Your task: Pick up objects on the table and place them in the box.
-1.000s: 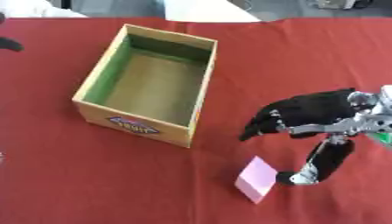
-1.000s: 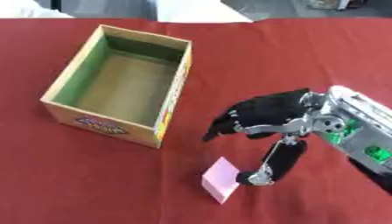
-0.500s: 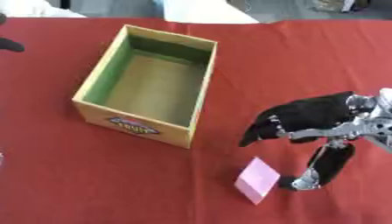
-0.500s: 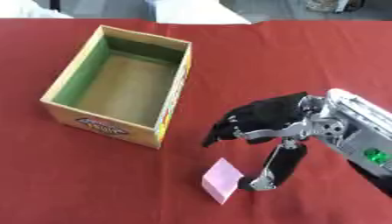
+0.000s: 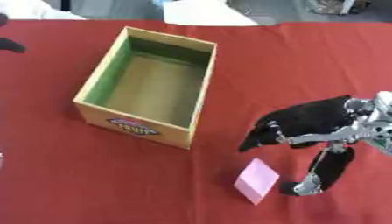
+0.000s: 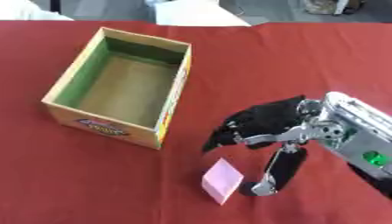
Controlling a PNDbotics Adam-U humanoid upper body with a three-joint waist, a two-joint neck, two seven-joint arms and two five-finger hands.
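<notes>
1. Your pink block point(image 5: 257, 180) is lying flat on the red tablecloth point(image 5: 291, 65), tilted so one corner points toward you. It sits in front of the cardboard box point(image 5: 150, 85), off its near right corner and apart from it.
2. Relative to your right hand point(image 6: 264, 121), the block is just below the fingers point(image 6: 222, 135) and just left of the thumb tip point(image 6: 259, 189). It's basically in the gap between them. The thumb tip looks to be right beside the block's right edge, but I can't tell if it's actually touching.
3. The right hand is spread wide: fingers reach out to the left and slightly down, the thumb hangs well away from them toward the near edge of the table. Nothing is held.
4. Pose-wise, the right arm comes in from the right side. Its silver forearm point(image 6: 356, 135) shows best in the right eye view, with a small green light on it. The palm faces left and down over the cloth.
5. The box stands open, with green inner walls and a plain bottom, and nothing visible inside.
6. Your left hand point(image 5: 9, 43) only shows as a dark bit at the far left edge; I can't tell its state.
</notes>
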